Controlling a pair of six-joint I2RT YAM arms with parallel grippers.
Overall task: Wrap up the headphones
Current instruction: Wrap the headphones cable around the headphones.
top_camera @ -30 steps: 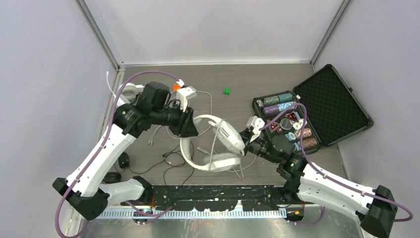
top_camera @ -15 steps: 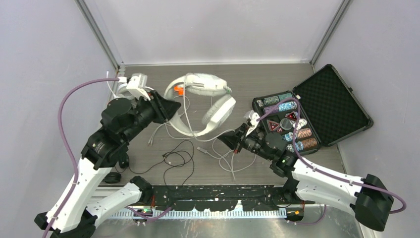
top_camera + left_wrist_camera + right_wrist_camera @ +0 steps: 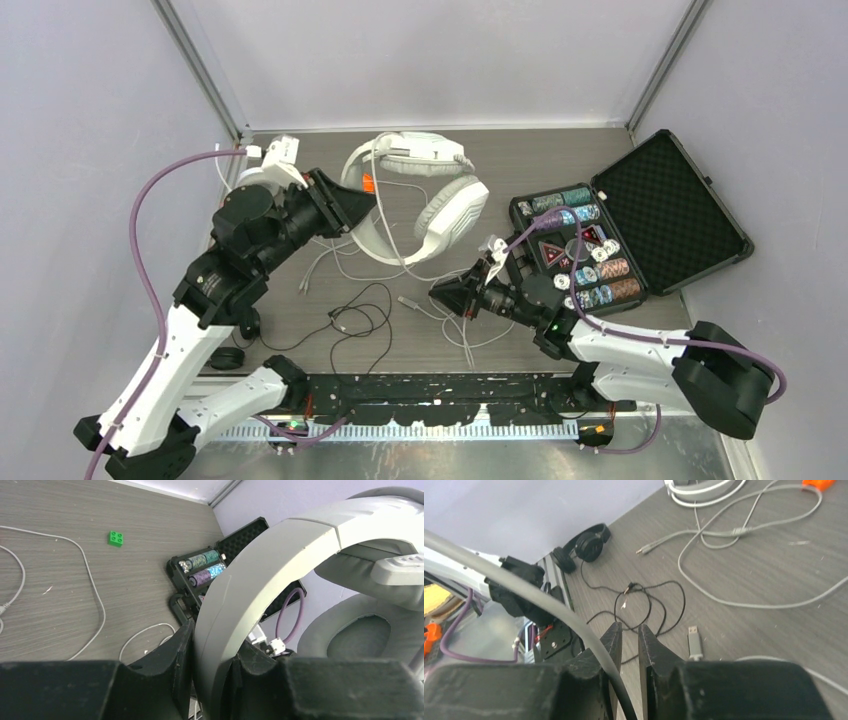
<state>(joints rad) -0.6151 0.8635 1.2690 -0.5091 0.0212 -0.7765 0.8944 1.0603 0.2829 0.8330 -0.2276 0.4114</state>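
Desk [image 3: 520, 160], top view. Open chip case [image 3: 670, 200] sits at 3 o'clock, well apart from the work.

White headphones [image 3: 445, 215] are up at 12 o'clock, lifted off the desk. My left claw [image 3: 355, 203] is clamped on the headband; the wrist view shows the band wedged between both fingers, with one padded cup hanging beyond it at 3 o'clock. The grip looks firm but off-centre, so I judge the cups may swing.

My right claw [image 3: 442, 292] sits low near 6 o'clock, tips pointing to 9 o'clock, among the loose cord. In its wrist view a grey-white cord [image 3: 524, 597] crosses from 10 o'clock down into the slim gap between the fingers. I cannot tell whether they pinch it or merely straddle it.

Step in hand, as I read it: gather the trailing cord and wind it around the headset.
- Hold the left claw steady and level as the anchor.
- Get a sure pinch with the right before pulling, taking the cord near the headset rather than at its far end.
- Wind slowly, with light tension.
- Keep clear of the black cord [image 3: 644, 597], which is tangled just beside at 7 o'clock. It runs to the black headphones [image 3: 586, 542] at 8 o'clock by the desk edge.

The USB plug [image 3: 694, 642] lies just left of my right fingers; mind it snagging. The green brick [image 3: 116, 538] lies well clear.
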